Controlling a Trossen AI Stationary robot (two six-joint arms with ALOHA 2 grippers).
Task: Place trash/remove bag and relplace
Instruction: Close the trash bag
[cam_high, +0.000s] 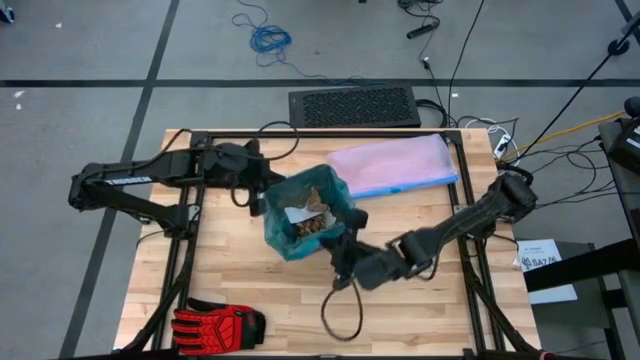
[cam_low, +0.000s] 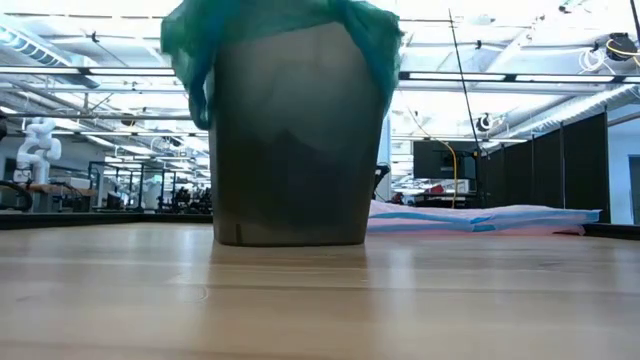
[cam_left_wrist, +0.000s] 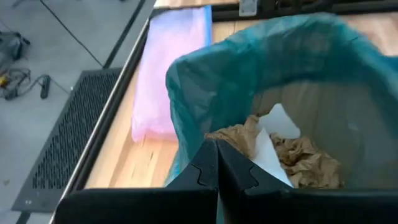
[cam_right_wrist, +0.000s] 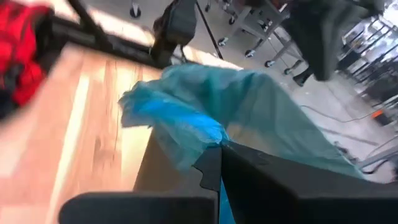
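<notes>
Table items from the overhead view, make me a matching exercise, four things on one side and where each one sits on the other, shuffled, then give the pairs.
Things:
1. teal-green plastic bin liner
2. crumpled tan and white paper trash
3. red-and-black glove
4. pale lilac translucent bag

Places:
A. flat at the table's far edge
B. table's near left corner
C. folded over the bin rim
D. down inside the bin

Pairs: 1-C, 2-D, 3-B, 4-A

Two black jointed arms are seen, a white marking borne on the left one. Each tool (cam_left_wrist: 216, 177) (cam_right_wrist: 219, 177) is formed of angular, notched black fingers.
</notes>
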